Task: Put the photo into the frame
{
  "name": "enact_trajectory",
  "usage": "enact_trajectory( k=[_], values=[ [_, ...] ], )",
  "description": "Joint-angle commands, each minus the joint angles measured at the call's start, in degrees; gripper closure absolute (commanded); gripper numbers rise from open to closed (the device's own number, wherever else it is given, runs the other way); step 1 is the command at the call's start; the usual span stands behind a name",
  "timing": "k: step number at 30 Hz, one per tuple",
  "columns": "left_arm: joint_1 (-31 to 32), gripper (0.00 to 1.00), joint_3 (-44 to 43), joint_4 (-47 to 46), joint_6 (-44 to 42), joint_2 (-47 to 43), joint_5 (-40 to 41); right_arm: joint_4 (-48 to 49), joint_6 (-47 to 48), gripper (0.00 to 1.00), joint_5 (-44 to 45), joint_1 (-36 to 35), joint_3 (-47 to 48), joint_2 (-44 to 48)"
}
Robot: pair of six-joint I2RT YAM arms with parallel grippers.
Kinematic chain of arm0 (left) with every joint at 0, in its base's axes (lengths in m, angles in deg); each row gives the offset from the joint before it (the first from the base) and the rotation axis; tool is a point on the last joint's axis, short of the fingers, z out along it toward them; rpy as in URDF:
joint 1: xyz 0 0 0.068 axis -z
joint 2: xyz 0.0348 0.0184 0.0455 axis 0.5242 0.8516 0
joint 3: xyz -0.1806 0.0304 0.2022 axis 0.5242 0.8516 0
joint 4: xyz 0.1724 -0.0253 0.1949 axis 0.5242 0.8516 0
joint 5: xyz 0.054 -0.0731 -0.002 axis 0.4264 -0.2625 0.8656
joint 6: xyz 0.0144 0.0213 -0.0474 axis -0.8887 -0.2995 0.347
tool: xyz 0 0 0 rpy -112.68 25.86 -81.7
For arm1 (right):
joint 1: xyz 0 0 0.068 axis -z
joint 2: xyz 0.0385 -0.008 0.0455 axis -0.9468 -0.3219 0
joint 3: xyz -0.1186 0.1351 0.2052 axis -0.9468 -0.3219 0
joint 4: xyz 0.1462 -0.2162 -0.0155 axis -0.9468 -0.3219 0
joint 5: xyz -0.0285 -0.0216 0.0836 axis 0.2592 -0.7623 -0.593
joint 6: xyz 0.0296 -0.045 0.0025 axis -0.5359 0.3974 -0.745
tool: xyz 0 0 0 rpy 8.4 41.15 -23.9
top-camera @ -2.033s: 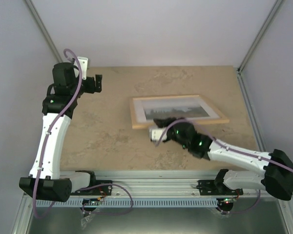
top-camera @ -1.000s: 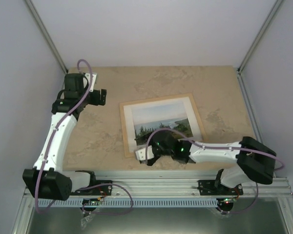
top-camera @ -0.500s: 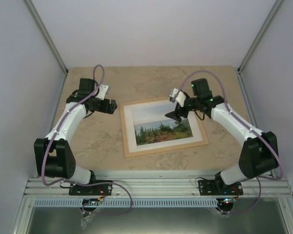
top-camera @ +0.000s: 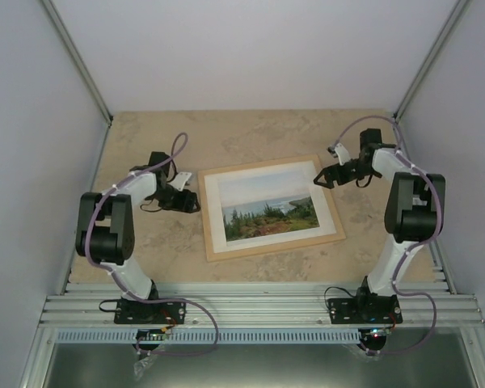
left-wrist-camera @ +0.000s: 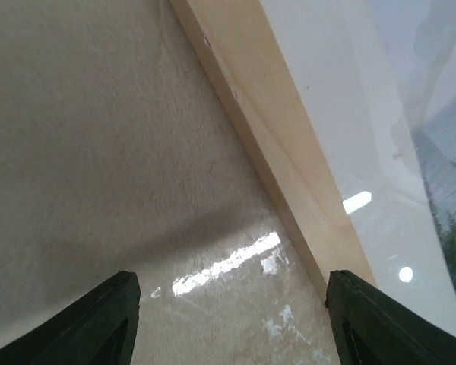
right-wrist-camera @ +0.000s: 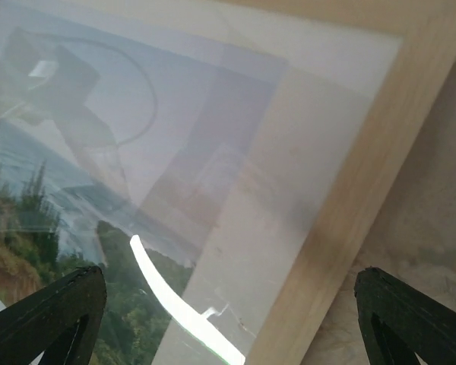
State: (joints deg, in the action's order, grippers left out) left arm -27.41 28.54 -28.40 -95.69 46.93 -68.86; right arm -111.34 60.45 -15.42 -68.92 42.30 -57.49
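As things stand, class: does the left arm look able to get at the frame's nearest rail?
Probably yes. The left gripper is right beside the frame with its jaws open, and neither the overhead nor the wrist view shows anything lying between them.

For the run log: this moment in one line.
photo: inside frame, flat | left gripper: open, at left edge | right gripper: open, at far right corner
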Motion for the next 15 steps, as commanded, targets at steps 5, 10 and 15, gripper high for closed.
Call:
enact_trajectory(
  k=[5,10,15],
  values=[
    [-0.2,0.36,-4.1,0.1,-1.1,7.5,-4.3,-4.3,-4.1,0.13,-1.7,0.3,2.0,-9.0],
    [-0.3,0.4,-6.1,0.1,-1.8,10.0,-4.6,-4.8,-4.4,0.16,-3.9,0.2,-1.5,-9.3],
    [-0.2,0.47,-6.7,0.0,-2.8,11.4,-3.7,-4.7,-4.6,0.18,-6.2,0.0,-7.2,-7.0]
  ],
)
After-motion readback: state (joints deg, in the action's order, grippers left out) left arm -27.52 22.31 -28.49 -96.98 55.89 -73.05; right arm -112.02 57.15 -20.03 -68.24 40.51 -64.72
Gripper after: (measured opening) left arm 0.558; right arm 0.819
